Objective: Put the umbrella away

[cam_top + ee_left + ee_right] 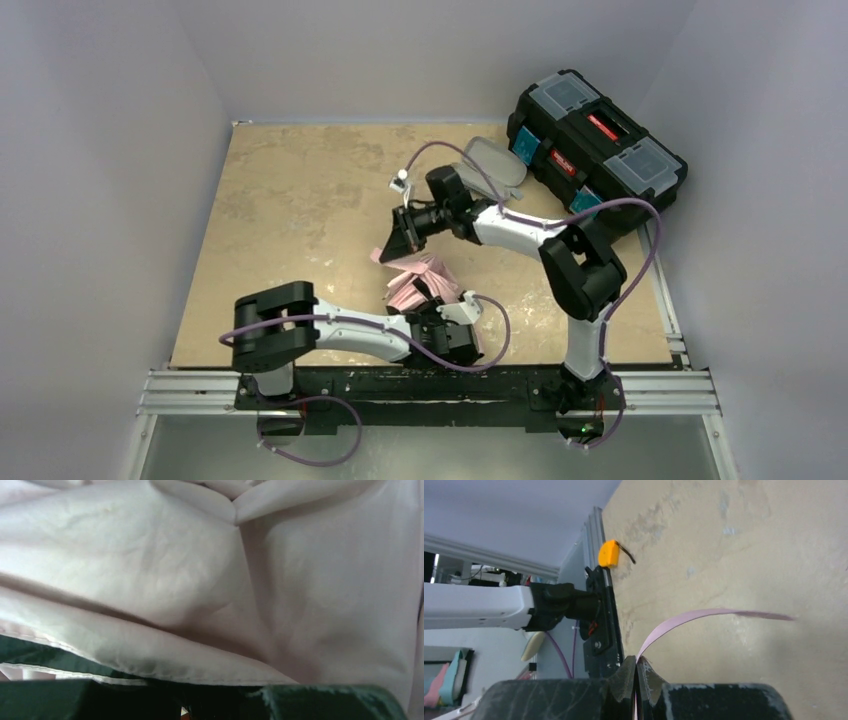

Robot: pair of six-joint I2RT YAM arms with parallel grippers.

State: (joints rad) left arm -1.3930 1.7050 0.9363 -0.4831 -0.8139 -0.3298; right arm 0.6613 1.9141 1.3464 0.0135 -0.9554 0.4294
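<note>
The umbrella (415,283) lies as a crumpled pale pink bundle at the table's near middle. My left gripper (432,312) is at its near end. Pink fabric (200,580) fills the left wrist view and lies over my dark fingers (325,702), which are closed in on the bundle; its black lining sits between them. My right gripper (402,238) hovers just behind the bundle. In the right wrist view its fingertips (636,664) are pinched shut on a thin pink strap (704,615) of the umbrella that arcs out over the table. The shaft and handle are hidden.
A grey oval case (490,165) lies at the back, right of centre. A black toolbox (595,140) stands at the back right corner. An aluminium rail (430,385) runs along the near edge. A small orange object (608,553) sits by the table edge.
</note>
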